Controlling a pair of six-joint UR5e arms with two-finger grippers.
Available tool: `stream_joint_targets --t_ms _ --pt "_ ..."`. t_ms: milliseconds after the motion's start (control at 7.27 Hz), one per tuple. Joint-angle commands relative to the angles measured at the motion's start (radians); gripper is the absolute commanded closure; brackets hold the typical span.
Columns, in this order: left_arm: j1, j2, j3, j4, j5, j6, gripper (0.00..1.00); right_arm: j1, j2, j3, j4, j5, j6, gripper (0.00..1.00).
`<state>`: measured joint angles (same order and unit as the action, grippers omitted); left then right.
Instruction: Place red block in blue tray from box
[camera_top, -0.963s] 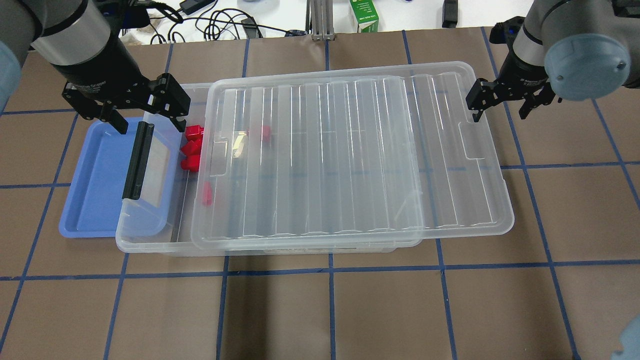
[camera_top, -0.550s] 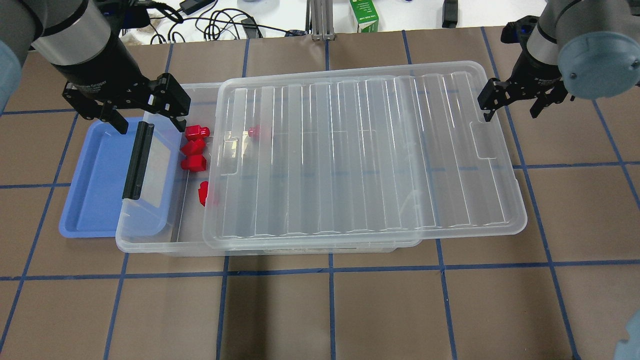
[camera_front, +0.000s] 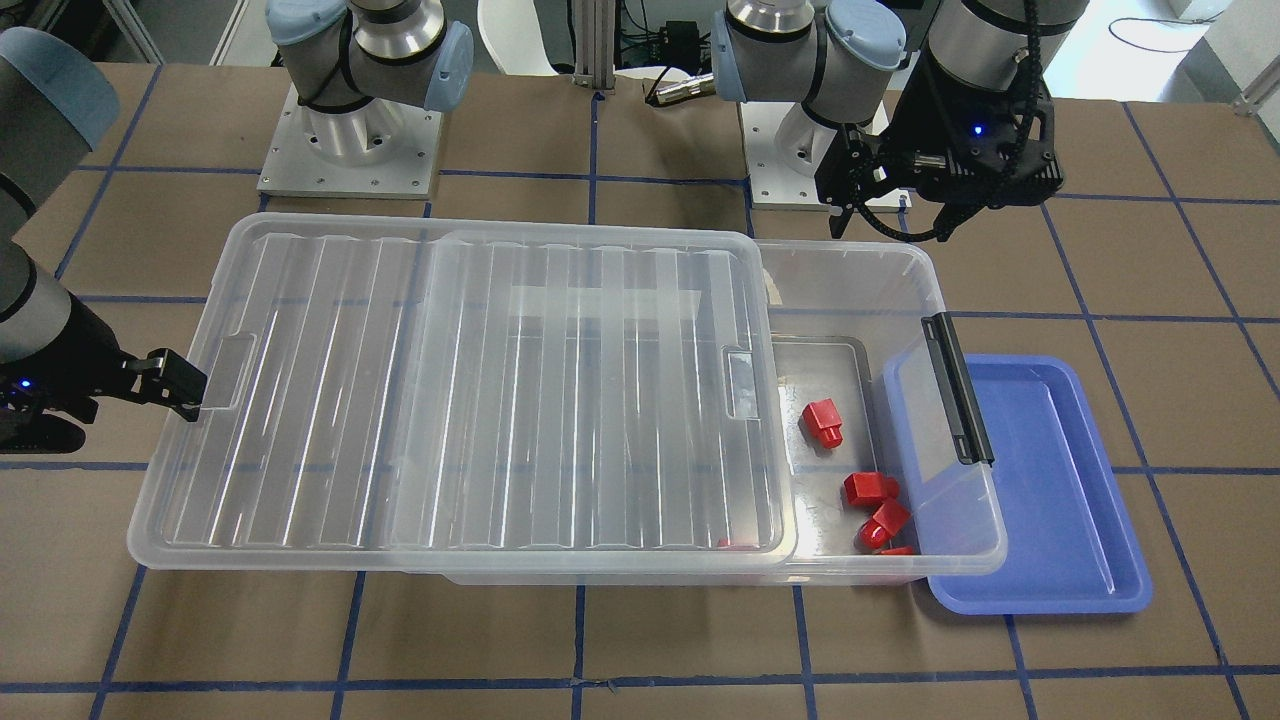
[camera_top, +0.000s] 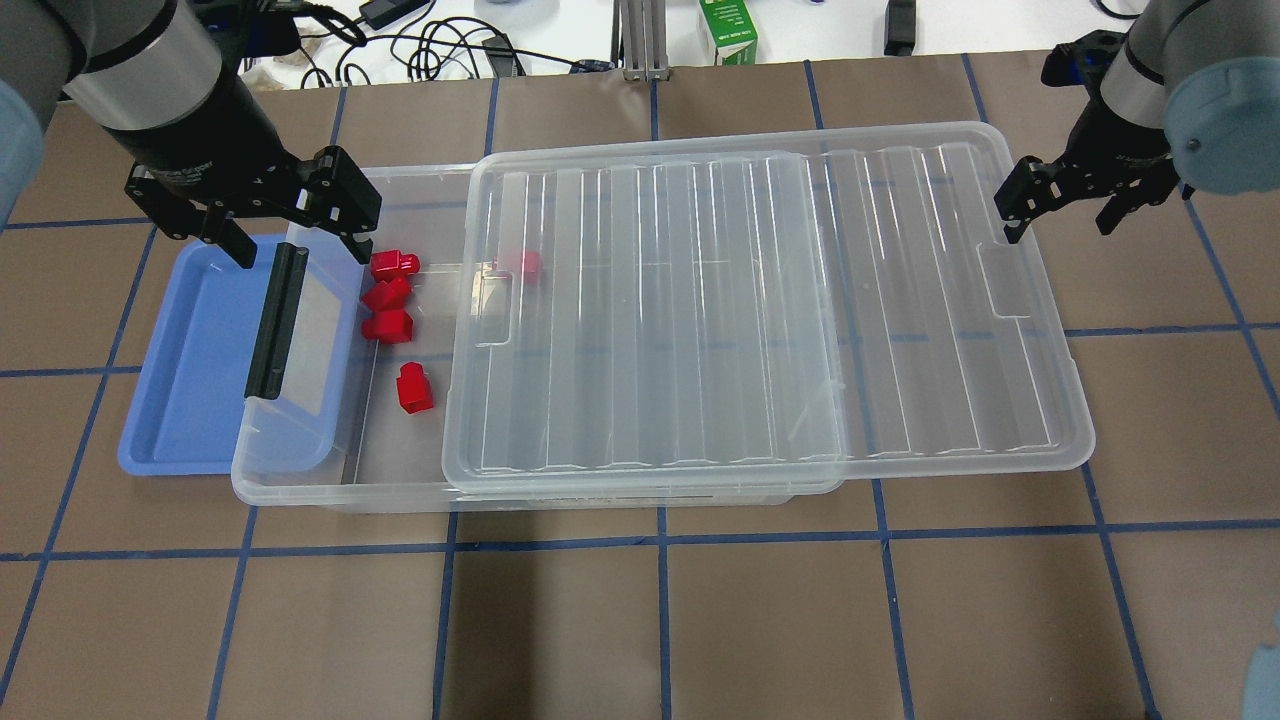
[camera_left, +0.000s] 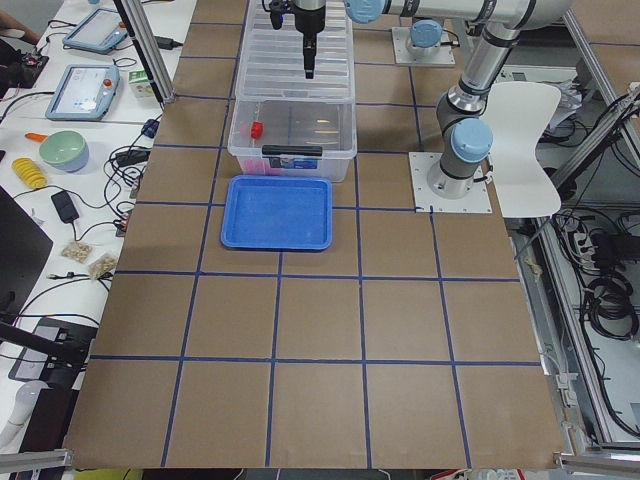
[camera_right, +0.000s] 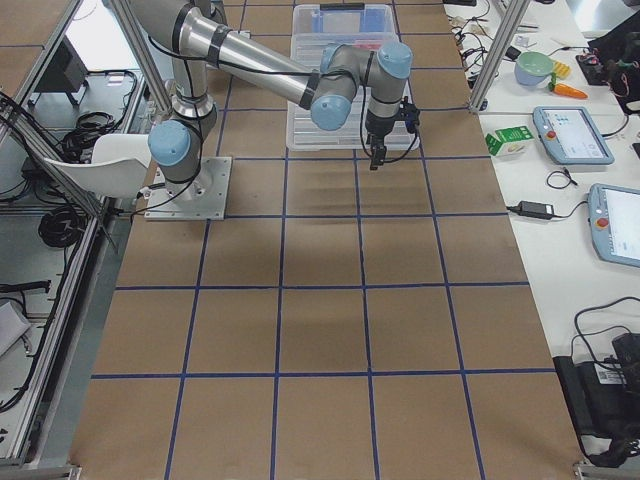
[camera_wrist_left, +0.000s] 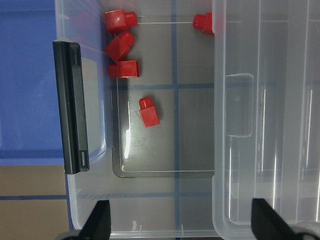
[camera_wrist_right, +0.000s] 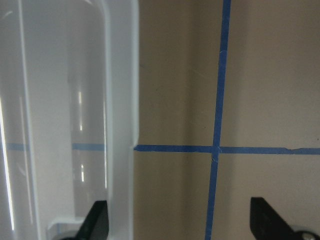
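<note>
The clear box (camera_top: 300, 480) lies across the table with its ribbed lid (camera_top: 760, 310) slid off to the right, so its left end is uncovered. Three red blocks (camera_top: 388, 293) cluster at the far left inside. Another red block (camera_top: 413, 388) lies alone, and one (camera_top: 520, 265) shows through the lid. The blue tray (camera_top: 190, 350) lies partly under the box's latch end (camera_top: 275, 320). My left gripper (camera_top: 297, 243) is open above that end; its wrist view shows the blocks (camera_wrist_left: 149, 112). My right gripper (camera_top: 1060, 205) is open and straddles the lid's right rim (camera_wrist_right: 122, 125).
Brown table with blue grid tape. Cables and a green carton (camera_top: 728, 30) lie beyond the far edge. The lid overhangs the box toward my right side (camera_front: 180, 440). The side views show benches with bowls and tablets off the table.
The lid has slid further right, uncovering the lone red block. My right gripper moved right with the lid's edge. The left arm has not moved.
</note>
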<state>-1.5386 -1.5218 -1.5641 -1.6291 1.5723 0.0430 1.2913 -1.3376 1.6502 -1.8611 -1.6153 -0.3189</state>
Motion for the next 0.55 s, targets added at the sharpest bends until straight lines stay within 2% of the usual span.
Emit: stream_joint_targets --t_ms 0,138,412 --pt "0.000 0.000 -0.008 0.003 -0.002 -0.003 0.00 -0.003 0.000 -0.003 -0.003 -0.014 -0.002 0.00" --pt "-0.002 -0.011 -0.011 0.035 -0.017 -0.052 0.00 -0.004 0.000 -0.006 -0.001 -0.017 -0.002 0.00" --pt "0.012 -0.024 -0.052 0.052 -0.008 -0.026 0.00 -0.003 0.000 -0.009 -0.001 -0.020 -0.002 0.00"
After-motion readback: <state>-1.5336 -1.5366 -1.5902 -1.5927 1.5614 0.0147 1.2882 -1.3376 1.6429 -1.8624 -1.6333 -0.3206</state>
